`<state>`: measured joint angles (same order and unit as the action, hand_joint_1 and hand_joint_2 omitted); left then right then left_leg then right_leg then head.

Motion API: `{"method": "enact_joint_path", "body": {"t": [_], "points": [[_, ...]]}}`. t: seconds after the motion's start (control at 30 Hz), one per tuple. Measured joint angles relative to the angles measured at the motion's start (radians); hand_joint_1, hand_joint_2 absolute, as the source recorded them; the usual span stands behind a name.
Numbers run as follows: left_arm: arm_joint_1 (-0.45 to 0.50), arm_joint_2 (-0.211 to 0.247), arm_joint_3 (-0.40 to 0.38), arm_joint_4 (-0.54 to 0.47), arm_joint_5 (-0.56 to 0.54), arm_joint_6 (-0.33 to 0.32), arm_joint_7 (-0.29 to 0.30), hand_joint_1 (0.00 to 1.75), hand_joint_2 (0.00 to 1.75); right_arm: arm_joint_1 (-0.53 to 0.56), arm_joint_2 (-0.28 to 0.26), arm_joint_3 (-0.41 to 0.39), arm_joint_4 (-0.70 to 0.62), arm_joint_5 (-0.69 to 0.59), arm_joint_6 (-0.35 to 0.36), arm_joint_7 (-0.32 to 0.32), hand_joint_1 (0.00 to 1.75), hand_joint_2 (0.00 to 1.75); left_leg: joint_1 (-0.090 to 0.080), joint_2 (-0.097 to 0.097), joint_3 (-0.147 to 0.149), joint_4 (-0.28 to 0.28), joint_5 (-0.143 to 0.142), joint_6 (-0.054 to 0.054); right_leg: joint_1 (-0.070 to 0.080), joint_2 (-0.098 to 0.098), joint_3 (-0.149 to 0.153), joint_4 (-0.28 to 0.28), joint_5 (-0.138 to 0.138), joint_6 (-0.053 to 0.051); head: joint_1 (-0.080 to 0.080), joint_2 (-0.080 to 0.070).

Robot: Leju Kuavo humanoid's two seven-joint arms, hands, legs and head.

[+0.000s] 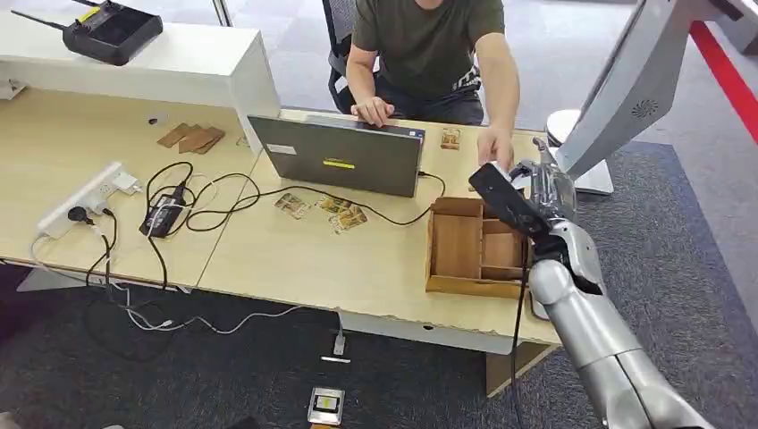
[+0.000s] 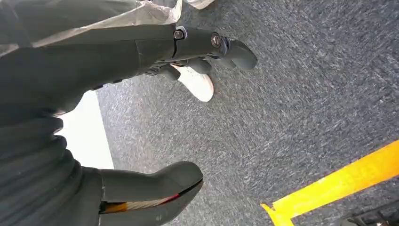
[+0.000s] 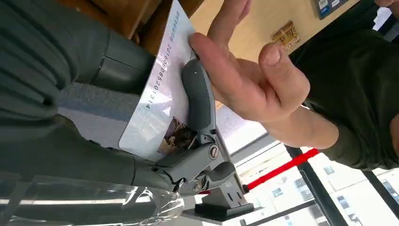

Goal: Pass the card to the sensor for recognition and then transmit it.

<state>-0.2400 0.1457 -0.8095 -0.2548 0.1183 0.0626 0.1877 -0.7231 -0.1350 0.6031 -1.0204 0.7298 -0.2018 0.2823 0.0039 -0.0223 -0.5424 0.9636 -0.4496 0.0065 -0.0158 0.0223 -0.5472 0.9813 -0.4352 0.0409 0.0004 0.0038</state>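
Observation:
A white card [image 3: 157, 101] with a printed number is pinched between the thumb and fingers [image 3: 199, 101] of my right hand [image 3: 117, 66]. A person's hand [image 3: 244, 80] touches the card's far end, fingers laid over mine. In the head view my right hand [image 1: 541, 183] is raised beyond the wooden box, close to the person's hand [image 1: 494, 147]. The white tilted sensor terminal [image 1: 626, 89] stands on its base just right of it. My left hand [image 2: 70, 70] hangs over grey carpet with its fingers apart and holds nothing.
A seated person faces me behind an open laptop [image 1: 340, 154]. A wooden compartment box [image 1: 474, 246] sits at the desk's right end. Loose cards [image 1: 332, 211] lie mid-desk. A power strip [image 1: 85, 198] and cables lie at the left.

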Motion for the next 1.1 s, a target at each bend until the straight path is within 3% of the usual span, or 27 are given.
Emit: {"method": "enact_joint_path", "body": {"t": [0.03,0.07,0.37,0.5,0.63,0.87,1.1], "points": [[0.000,0.000,0.000,0.000,-0.001,-0.001,0.000,0.00,1.75,0.000,0.000,0.000,0.004,0.000,0.000,0.000,1.75,1.75,0.000,0.000,0.000,0.000,0.000,0.000,0.000,0.000,0.000,0.000,0.000,0.000,0.000,0.000],[-0.001,0.000,0.000,0.000,-0.002,-0.002,0.000,0.00,1.75,-0.001,0.000,0.000,0.006,0.000,0.000,-0.001,0.00,1.75,0.000,0.000,0.000,0.000,0.000,0.000,0.000,0.000,0.000,0.000,0.000,0.000,0.000,0.000],[-0.002,-0.001,0.000,0.000,-0.016,0.000,-0.001,0.00,1.75,0.031,-0.032,-0.018,-0.027,-0.070,-0.006,-0.003,0.00,1.75,0.000,0.000,0.000,0.000,0.000,0.000,0.000,0.000,0.000,0.000,0.000,0.000,0.000,0.000],[0.001,0.000,0.000,0.000,-0.016,0.009,-0.010,0.00,1.75,0.099,-0.066,-0.056,-0.105,-0.261,0.033,-0.033,0.00,1.75,0.000,0.000,0.000,0.000,0.000,0.000,0.000,0.000,0.000,-0.001,0.000,0.000,0.000,0.000],[0.009,0.001,0.000,0.000,-0.018,0.011,-0.019,0.00,1.75,0.215,-0.114,-0.106,-0.213,-0.327,0.063,-0.068,0.00,1.75,0.000,-0.001,0.001,0.000,-0.002,0.000,0.000,0.000,0.001,-0.002,-0.002,0.001,0.000,0.000],[0.027,0.009,0.004,0.000,-0.005,0.021,-0.031,0.00,1.75,0.396,-0.180,-0.180,-0.374,-0.165,0.131,-0.077,0.00,1.75,0.000,0.000,0.001,0.000,-0.003,0.000,0.000,0.000,0.001,-0.002,-0.002,0.001,0.000,0.000],[0.060,0.017,0.017,0.000,0.025,0.051,-0.051,0.00,1.75,0.488,-0.199,-0.198,-0.456,0.022,0.127,-0.107,0.00,1.75,0.000,0.000,0.001,0.000,-0.003,0.000,0.000,0.000,0.001,-0.001,-0.003,0.000,0.000,0.000]]}}
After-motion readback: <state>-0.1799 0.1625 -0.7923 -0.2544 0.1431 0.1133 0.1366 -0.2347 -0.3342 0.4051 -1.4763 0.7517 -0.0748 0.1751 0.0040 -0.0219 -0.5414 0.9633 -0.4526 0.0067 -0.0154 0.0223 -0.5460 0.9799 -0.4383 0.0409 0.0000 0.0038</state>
